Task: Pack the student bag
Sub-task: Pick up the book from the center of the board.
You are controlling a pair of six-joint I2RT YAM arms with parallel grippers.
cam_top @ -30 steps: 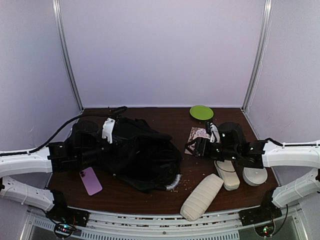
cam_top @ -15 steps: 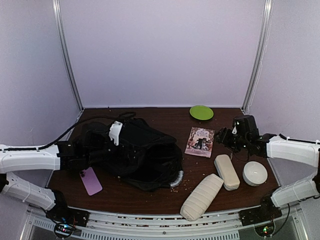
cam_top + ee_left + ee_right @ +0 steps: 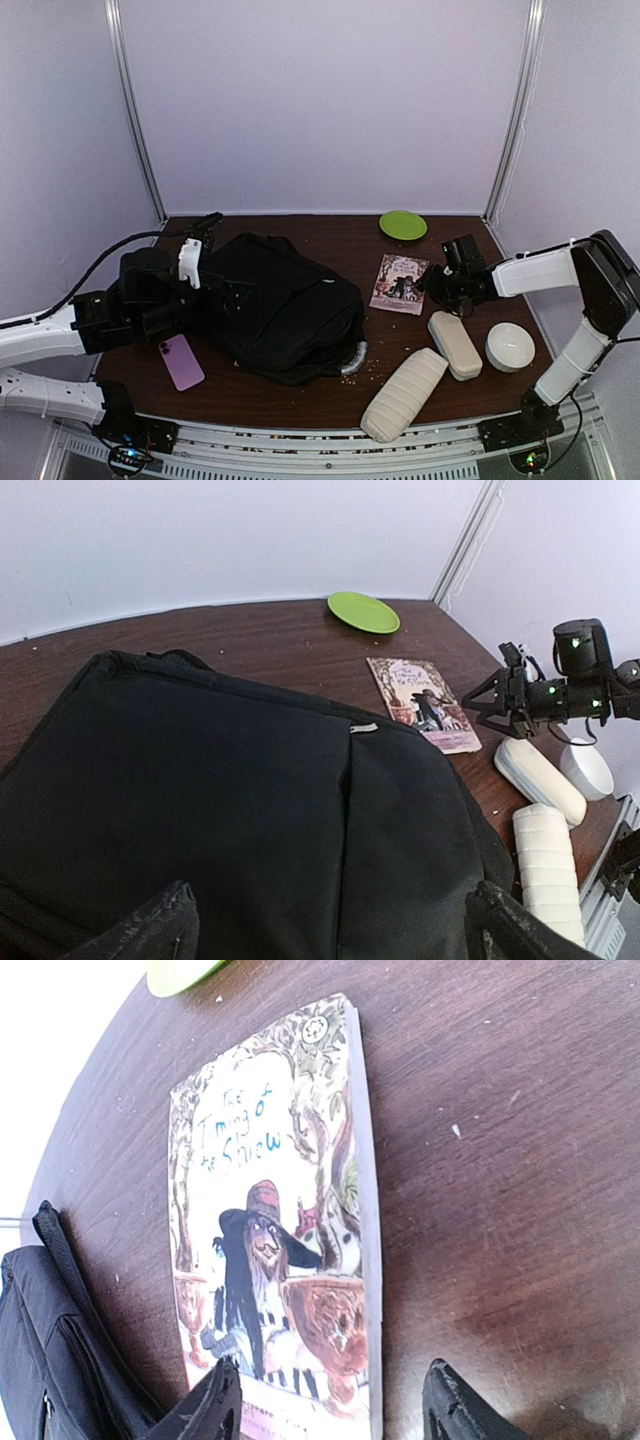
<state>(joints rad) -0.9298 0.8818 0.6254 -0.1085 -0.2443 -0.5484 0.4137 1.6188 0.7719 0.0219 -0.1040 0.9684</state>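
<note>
Black student bag [image 3: 285,315], green plate [image 3: 403,225]

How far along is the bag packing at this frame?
Done: nothing visibly packed; the soft black fabric backpack lies flat below the open left end effector. In hand: the open right end effector is poised over the illustrated paperback book, not gripping it. Left: book, purple phone, beige hard case, ribbed cream pouch and white round container all lie outside the bag.

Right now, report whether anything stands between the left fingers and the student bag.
Nothing visible does. In the left wrist view the open left fingers frame the student bag, black fabric filling the gap between them. The purple phone lies beside the bag, off that path.
</note>
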